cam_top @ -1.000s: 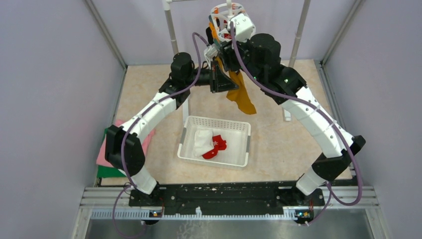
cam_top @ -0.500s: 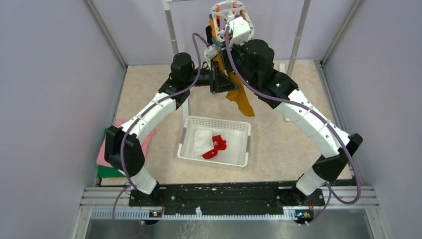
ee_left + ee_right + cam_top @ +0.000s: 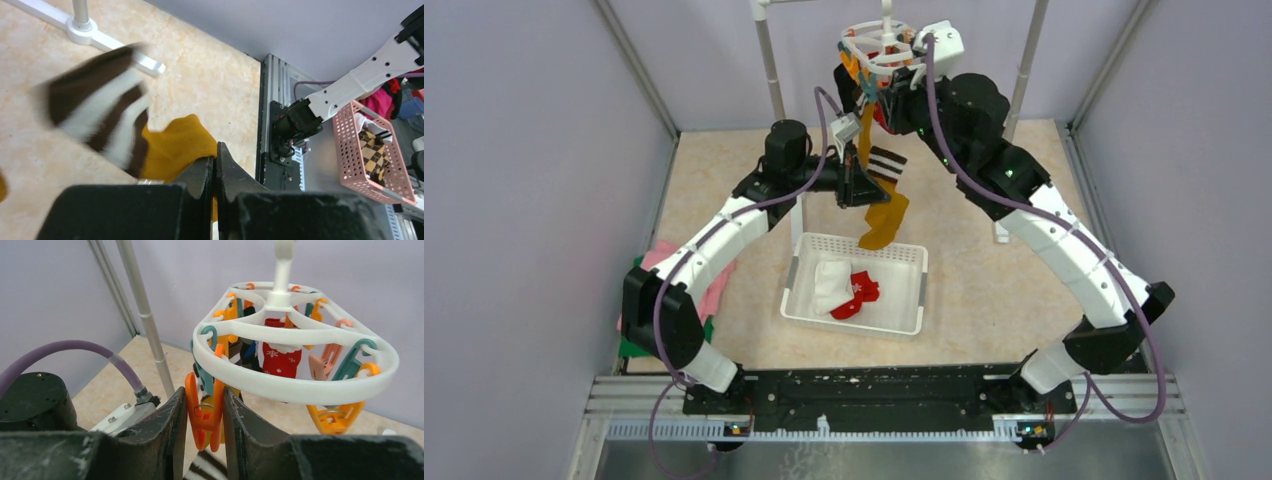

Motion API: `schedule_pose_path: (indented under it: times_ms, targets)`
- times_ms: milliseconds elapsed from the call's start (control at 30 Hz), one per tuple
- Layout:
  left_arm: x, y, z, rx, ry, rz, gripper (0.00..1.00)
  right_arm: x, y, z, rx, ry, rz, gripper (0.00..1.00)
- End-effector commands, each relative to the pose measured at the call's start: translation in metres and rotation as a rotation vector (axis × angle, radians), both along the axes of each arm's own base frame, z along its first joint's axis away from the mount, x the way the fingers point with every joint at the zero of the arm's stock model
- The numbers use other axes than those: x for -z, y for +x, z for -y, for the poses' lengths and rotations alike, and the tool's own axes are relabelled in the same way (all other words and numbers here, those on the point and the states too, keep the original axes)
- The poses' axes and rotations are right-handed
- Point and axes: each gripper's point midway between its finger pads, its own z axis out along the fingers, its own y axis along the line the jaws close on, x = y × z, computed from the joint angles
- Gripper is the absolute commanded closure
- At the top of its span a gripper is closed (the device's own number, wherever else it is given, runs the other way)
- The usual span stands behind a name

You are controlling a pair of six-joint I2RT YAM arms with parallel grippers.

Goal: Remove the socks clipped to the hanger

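Observation:
The white hanger (image 3: 879, 45) hangs at the back, its oval ring (image 3: 300, 387) carrying orange and teal clips. My right gripper (image 3: 204, 412) is shut on an orange clip (image 3: 200, 415) at the ring's near edge, also seen from above (image 3: 879, 90). A mustard sock (image 3: 884, 220) hangs below the hanger. My left gripper (image 3: 215, 165) is shut on its fabric (image 3: 175, 147), a little left of it from above (image 3: 856, 185). The sock's dark brown and white striped cuff is blurred in the left wrist view (image 3: 95, 112). A red snowflake sock (image 3: 280, 355) is clipped at the far side.
A white mesh basket (image 3: 904, 300) on the floor under the socks holds a white sock (image 3: 829, 283) and a red sock (image 3: 856, 293). Folded pink and green cloth (image 3: 639, 310) lies at the left. White rack poles (image 3: 769, 60) stand beside the hanger.
My right gripper has closed on the orange clip and its arm has swung right. My left arm has pulled the mustard sock down and left. The sock's striped cuff has come into view.

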Motion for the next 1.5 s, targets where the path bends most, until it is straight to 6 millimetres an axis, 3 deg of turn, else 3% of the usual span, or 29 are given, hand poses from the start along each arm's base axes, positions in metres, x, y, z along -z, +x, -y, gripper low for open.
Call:
schedule_pose_path:
  times_ms: [0, 100, 200, 367, 800, 833, 900, 967, 1033, 1067, 1267, 1333, 1467]
  targets:
    - [-0.014, -0.006, -0.013, 0.006, 0.02, 0.109, 1.0, -0.03, -0.009, 0.022, 0.007, 0.115, 0.033, 1.0]
    - [0.0, -0.014, -0.02, 0.019, 0.081, 0.136, 1.0, -0.032, -0.01, 0.032, 0.009, 0.137, 0.024, 1.0]
    - [0.028, -0.022, -0.033, 0.021, 0.181, 0.181, 1.0, -0.035, -0.01, 0.043, 0.008, 0.17, 0.014, 1.0]
    - [0.083, -0.035, -0.052, 0.049, 0.337, 0.168, 0.9, -0.03, -0.005, 0.054, 0.031, 0.196, -0.018, 1.0]
    - [0.138, -0.072, -0.077, 0.127, 0.482, 0.167, 0.86, -0.024, 0.001, 0.085, 0.096, 0.209, -0.039, 1.0]
    - [0.144, -0.074, -0.079, 0.127, 0.497, 0.158, 0.8, -0.023, 0.002, 0.087, 0.101, 0.209, -0.042, 1.0]
    - [0.151, -0.076, -0.083, 0.128, 0.517, 0.144, 0.51, -0.021, 0.003, 0.088, 0.104, 0.206, -0.048, 1.0]
    - [0.156, -0.078, -0.085, 0.128, 0.526, 0.146, 0.31, -0.02, 0.003, 0.089, 0.106, 0.206, -0.054, 1.0]
    - [0.153, -0.079, -0.085, 0.133, 0.52, 0.173, 0.04, -0.018, 0.003, 0.089, 0.103, 0.208, -0.061, 1.0]
    - [0.146, -0.077, -0.085, 0.128, 0.511, 0.196, 0.01, -0.017, 0.003, 0.09, 0.104, 0.21, -0.065, 1.0]
    - [0.058, -0.042, -0.063, 0.018, 0.39, 0.313, 0.01, -0.015, 0.003, 0.085, 0.067, 0.247, -0.091, 1.0]
    - [0.017, -0.016, -0.048, -0.041, 0.319, 0.376, 0.01, -0.014, 0.004, 0.084, 0.062, 0.259, -0.105, 1.0]
    - [-0.035, 0.026, -0.025, -0.123, 0.226, 0.43, 0.01, -0.014, 0.003, 0.083, 0.048, 0.283, -0.121, 1.0]
